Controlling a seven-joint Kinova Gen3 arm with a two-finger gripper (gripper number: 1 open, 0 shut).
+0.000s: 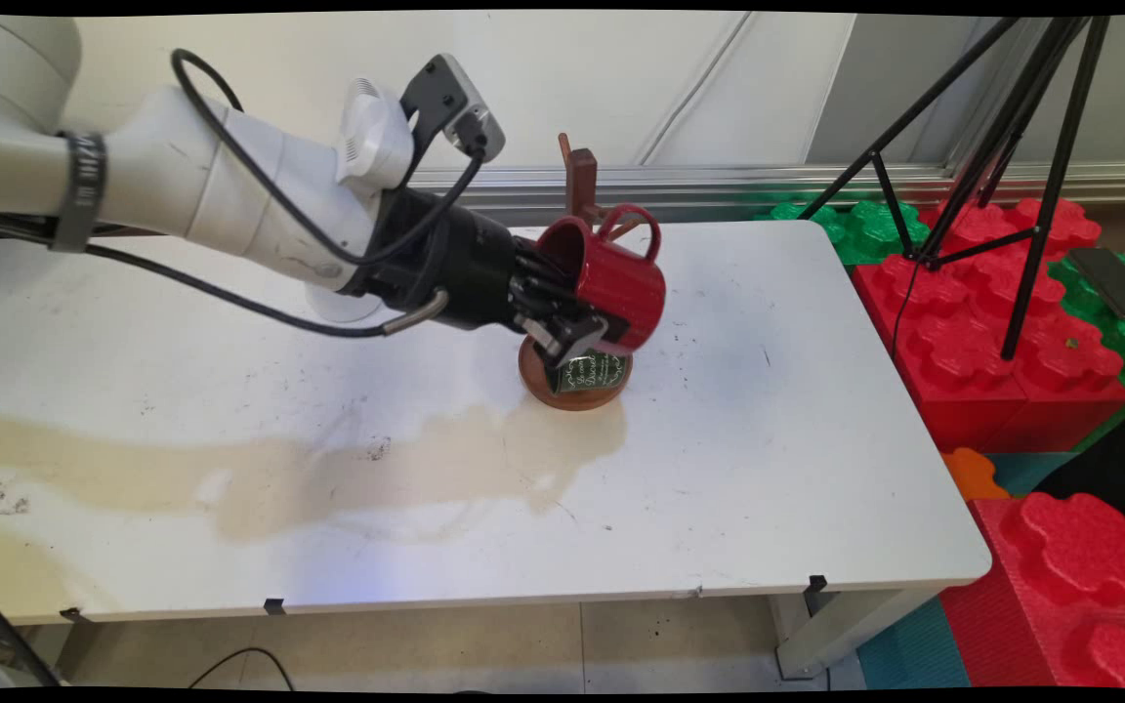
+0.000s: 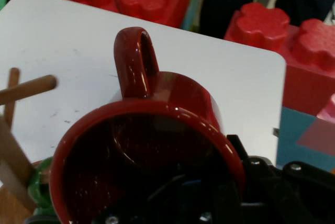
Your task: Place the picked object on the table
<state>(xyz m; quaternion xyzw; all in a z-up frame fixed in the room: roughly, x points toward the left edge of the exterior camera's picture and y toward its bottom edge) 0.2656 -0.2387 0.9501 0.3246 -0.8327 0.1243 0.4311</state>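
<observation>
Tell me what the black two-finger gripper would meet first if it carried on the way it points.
The black two-finger gripper holds a glossy red ceramic mug and points right and slightly down. Probably the bare white table comes first, though depth is unclear.

Mug: glossy red glazed ceramic, smooth.
Mug stand: brown wood, matt, round base.
Table: smooth white top, stained and scuffed.
Gripper: matt black plastic with metal parts.
Blocks: red and green, grainy-looking foam.
</observation>
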